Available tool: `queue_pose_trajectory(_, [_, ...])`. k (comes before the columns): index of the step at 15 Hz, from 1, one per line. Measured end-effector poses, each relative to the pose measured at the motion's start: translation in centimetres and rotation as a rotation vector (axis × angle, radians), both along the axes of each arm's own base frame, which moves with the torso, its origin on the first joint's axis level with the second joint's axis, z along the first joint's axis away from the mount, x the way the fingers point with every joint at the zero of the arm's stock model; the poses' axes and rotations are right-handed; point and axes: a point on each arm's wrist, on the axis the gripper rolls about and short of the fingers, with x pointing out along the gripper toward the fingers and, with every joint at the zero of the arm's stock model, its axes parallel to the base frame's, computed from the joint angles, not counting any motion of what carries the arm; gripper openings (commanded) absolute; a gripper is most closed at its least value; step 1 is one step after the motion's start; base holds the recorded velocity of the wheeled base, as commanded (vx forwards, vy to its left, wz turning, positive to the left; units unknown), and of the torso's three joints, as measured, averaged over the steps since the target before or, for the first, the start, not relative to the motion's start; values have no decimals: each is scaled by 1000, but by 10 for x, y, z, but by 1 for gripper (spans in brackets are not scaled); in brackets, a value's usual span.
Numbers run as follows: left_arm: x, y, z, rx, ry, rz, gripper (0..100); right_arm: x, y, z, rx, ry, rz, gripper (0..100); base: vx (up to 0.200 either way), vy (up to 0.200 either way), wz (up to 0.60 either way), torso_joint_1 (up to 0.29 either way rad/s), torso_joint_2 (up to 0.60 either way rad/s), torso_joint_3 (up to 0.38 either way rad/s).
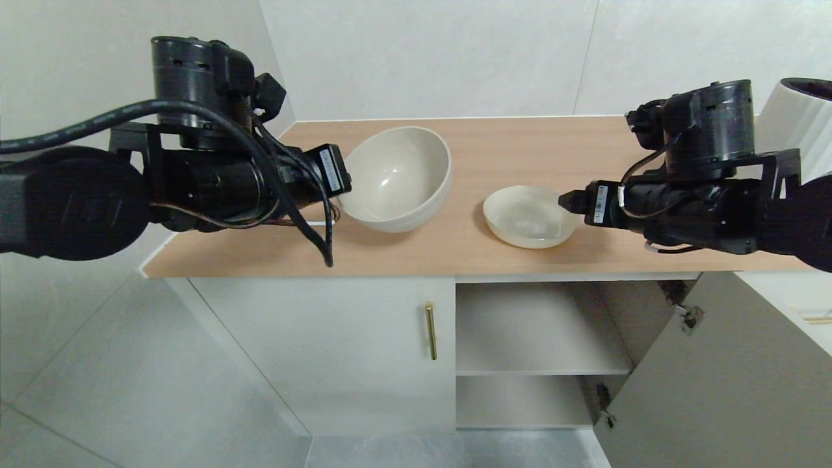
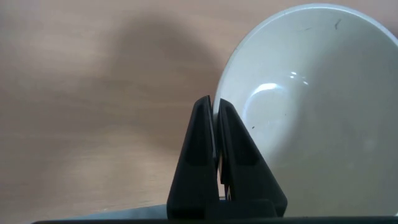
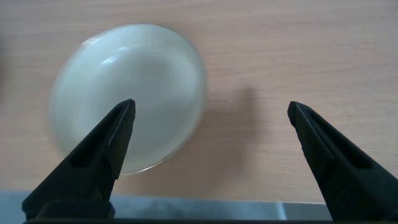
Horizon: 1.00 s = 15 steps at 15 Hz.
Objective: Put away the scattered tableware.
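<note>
A large white bowl (image 1: 400, 175) is tilted on its side over the left part of the wooden counter (image 1: 520, 140). My left gripper (image 1: 344, 188) is shut on its rim. In the left wrist view the two fingers (image 2: 202, 134) pinch the rim of the bowl (image 2: 311, 112). Whether the bowl's underside touches the counter I cannot tell. A small shallow white dish (image 1: 528, 218) lies flat near the counter's front edge. My right gripper (image 1: 564, 201) is at the dish's right edge and open. In the right wrist view the gripper (image 3: 210, 107) holds nothing and the dish (image 3: 127, 93) lies by one finger.
Below the counter the right cabinet door (image 1: 702, 364) hangs open, showing a bare shelf (image 1: 533, 331). The left door is closed and has a gold handle (image 1: 430, 330). A white cylindrical object (image 1: 799, 110) stands at the counter's far right. Tiled wall runs behind.
</note>
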Motion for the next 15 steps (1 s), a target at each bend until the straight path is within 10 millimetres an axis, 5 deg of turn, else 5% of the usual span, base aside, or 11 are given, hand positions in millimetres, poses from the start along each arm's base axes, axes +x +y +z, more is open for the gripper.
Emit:
queue_pose_trajectory(12, [-13,3,6,-10,-20,-20,0,24,8,-21,-30,42,-35,100,0,0,0,0,0,0])
queue_pose_trajectory(13, [-13,3,6,-10,-20,-20,0,25,8,-22,-31,44,-34,0,0,0,0,0,0,0])
queue_pose_trajectory(15, [-13,3,6,-10,-20,-20,0,27,10,-25,-27,49,-34,0,0,0,0,0,0,0])
